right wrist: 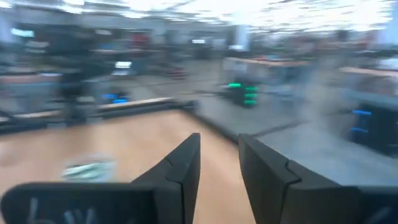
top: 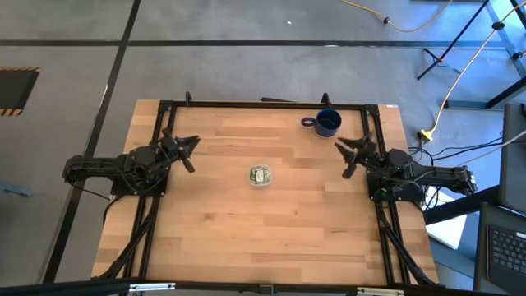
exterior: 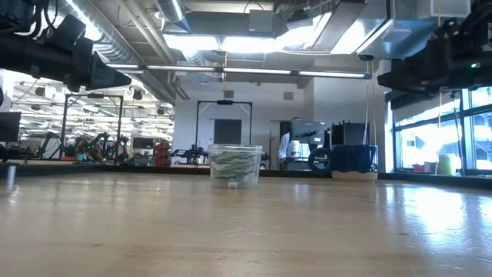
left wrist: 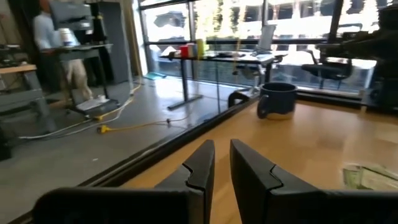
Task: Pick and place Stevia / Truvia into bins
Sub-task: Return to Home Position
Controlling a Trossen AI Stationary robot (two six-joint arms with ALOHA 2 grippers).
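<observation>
A small clear cup [top: 260, 176] stands upright on its base at the middle of the wooden table, with pale green and white sachets [exterior: 234, 165] inside it. No loose sachets show on the table. My left gripper [top: 194, 154] hovers level at the table's left side, well left of the cup, open and holding nothing. My right gripper [top: 342, 159] hovers level at the right side, open and holding nothing. The cup's edge also shows in the left wrist view [left wrist: 372, 177] and, blurred, in the right wrist view [right wrist: 87, 169].
A dark blue mug [top: 327, 123] with a handle stands near the table's far edge, right of centre. A black frame [top: 263, 104] runs along the far edge and both sides. Bare wood lies between the cup and each gripper.
</observation>
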